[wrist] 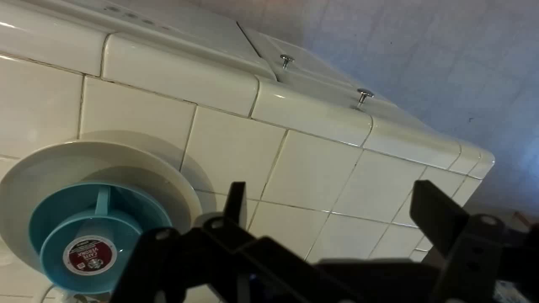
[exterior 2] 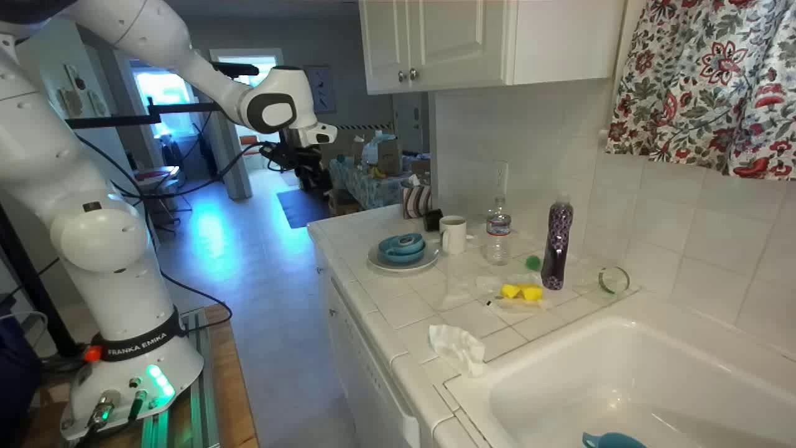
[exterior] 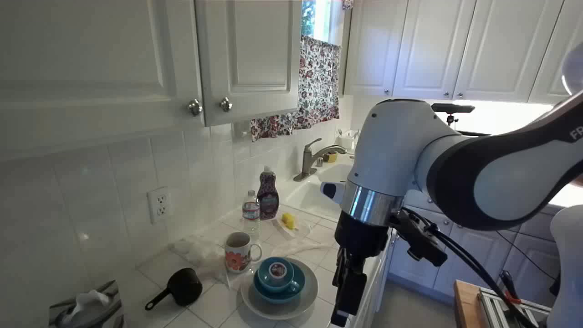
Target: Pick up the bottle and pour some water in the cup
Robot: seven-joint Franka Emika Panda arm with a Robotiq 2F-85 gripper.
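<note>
A clear water bottle (exterior: 251, 213) with a red and blue label stands upright on the tiled counter, also seen in an exterior view (exterior 2: 497, 233). A dark purple bottle (exterior: 268, 196) with a pale top stands close to it, also in an exterior view (exterior 2: 557, 242). The cup (exterior: 237, 255), whitish with a red flower, stands upright in front of the clear bottle; it looks plain white in an exterior view (exterior 2: 454, 236). My gripper (wrist: 328, 184) is open and empty, above the counter's outer edge, beside the teal dishes and apart from bottles and cup. No bottle shows in the wrist view.
A pale plate (exterior: 309, 291) holds a teal bowl (exterior: 273, 298) and teal cup (exterior: 275, 273) between gripper and cup. A black scoop (exterior: 186, 287) lies beyond. Yellow sponge pieces (exterior 2: 521, 291) and a crumpled paper (exterior 2: 457, 345) lie near the sink (exterior 2: 559, 367).
</note>
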